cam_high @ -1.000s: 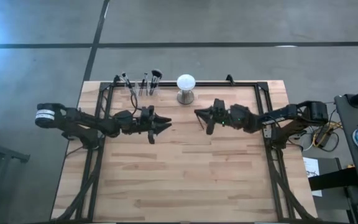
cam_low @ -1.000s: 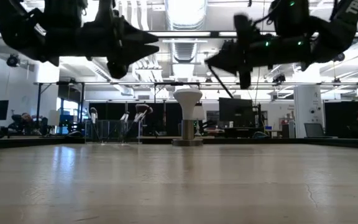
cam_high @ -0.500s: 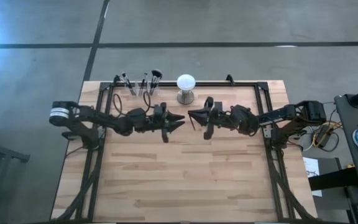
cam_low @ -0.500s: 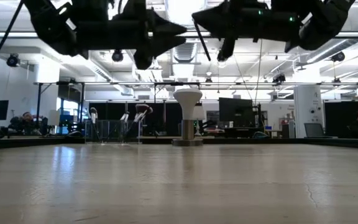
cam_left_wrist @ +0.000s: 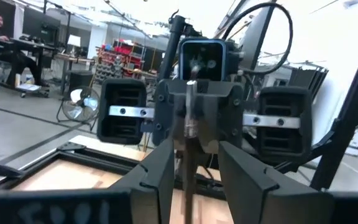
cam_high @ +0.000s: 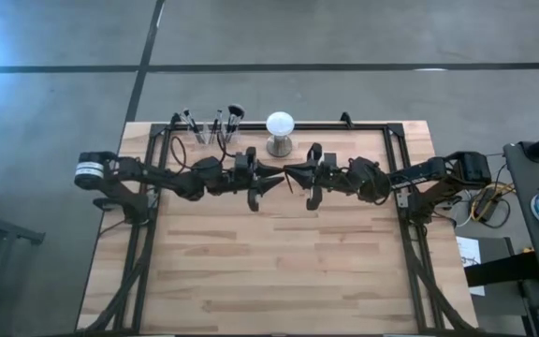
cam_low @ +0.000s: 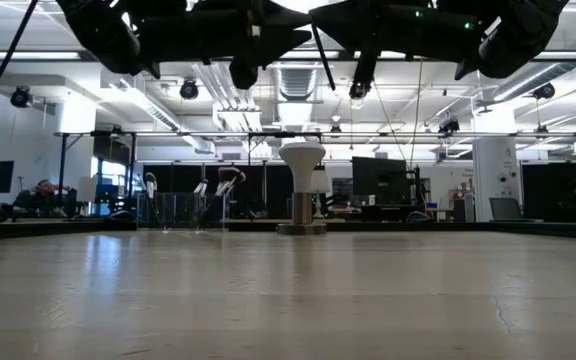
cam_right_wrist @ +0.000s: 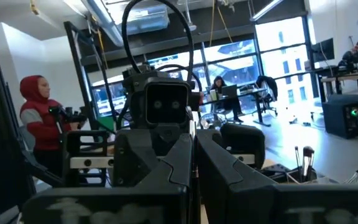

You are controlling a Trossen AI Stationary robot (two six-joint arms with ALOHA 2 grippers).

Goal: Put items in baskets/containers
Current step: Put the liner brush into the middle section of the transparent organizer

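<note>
1. The dark right gripper (cam_high: 290, 172) hangs above the light wooden table (cam_high: 279, 271), clamped on a slim makeup brush with a thin dark handle and silvery ferrule (cam_left_wrist: 191, 118), which stands roughly upright.
2. The dark left gripper (cam_high: 271, 178) faces it tip to tip, at its 9 o'clock in the high view. Its fingers (cam_left_wrist: 158, 177) are spread, one on each side of the brush; whether they touch it cannot be told.
3. The white globe on a metal stand (cam_high: 280, 126) sits at 12 o'clock from the two tips, near the table's far edge.
4. The row of small clear cups (cam_high: 215, 137) stands at about 10 o'clock, well apart, with other slim brushes (cam_high: 193, 123) and a black fan-headed brush (cam_high: 236, 112) upright in them.
</note>
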